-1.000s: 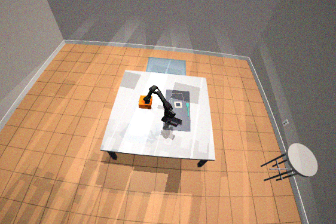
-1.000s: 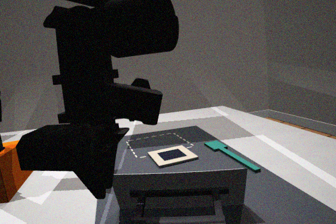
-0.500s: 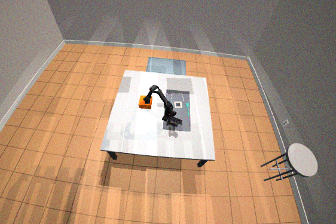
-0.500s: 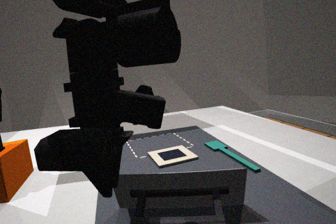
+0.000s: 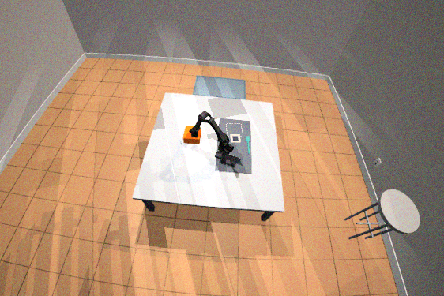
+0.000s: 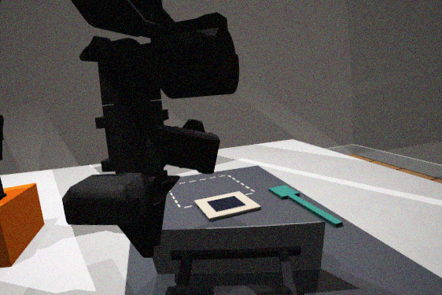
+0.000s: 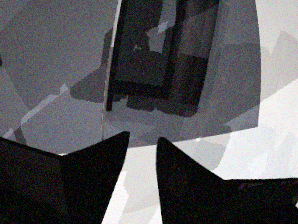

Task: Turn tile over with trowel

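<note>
The tile (image 5: 235, 138) (image 6: 226, 203) lies flat on the grey mat (image 5: 245, 166) (image 6: 271, 212), a dark square with a cream border facing up. It is just on the near side of the dashed outline (image 6: 227, 175), by its near edge. The teal trowel (image 5: 247, 138) (image 6: 281, 191) lies flat on the mat to the right of the tile, its handle towards the near end. My gripper (image 7: 143, 140) is partly open, with nothing between its fingers. It is above the near left part of the mat, away from tile and trowel. Neither tile nor trowel shows in the wrist view.
An orange block (image 5: 192, 135) (image 6: 23, 215) is under the arm's base on the white table (image 5: 253, 196), left of the mat. A dark grey box-like shape with a bar (image 6: 236, 254) shows at the near part of the mat in the exterior view. A round stool (image 5: 400, 211) stands off the table.
</note>
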Controlling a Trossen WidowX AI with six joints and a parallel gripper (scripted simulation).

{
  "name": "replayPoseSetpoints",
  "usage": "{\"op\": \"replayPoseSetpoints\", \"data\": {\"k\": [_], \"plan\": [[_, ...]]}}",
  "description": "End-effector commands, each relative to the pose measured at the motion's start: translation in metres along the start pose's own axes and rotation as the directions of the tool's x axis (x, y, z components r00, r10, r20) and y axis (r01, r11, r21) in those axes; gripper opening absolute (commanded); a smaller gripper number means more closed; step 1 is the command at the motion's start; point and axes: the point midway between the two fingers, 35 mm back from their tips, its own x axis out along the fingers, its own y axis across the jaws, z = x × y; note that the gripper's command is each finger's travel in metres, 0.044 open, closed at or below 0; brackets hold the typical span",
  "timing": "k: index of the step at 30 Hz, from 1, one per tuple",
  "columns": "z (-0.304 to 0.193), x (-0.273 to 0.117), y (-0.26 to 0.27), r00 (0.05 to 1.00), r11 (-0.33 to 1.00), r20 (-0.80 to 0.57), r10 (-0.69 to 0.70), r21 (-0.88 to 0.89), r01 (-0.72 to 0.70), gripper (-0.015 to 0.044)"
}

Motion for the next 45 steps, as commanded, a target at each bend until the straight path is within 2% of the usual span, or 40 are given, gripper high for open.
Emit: {"op": "replayPoseSetpoints", "data": {"k": [1,45], "plan": [[0.000,0.000,0.009,1.000,1.000,0.001,0.005,0.001,-0.005,0.0100],[0.001,0.000,0.084,1.000,1.000,0.001,0.006,-0.002,-0.006,0.0100]]}}
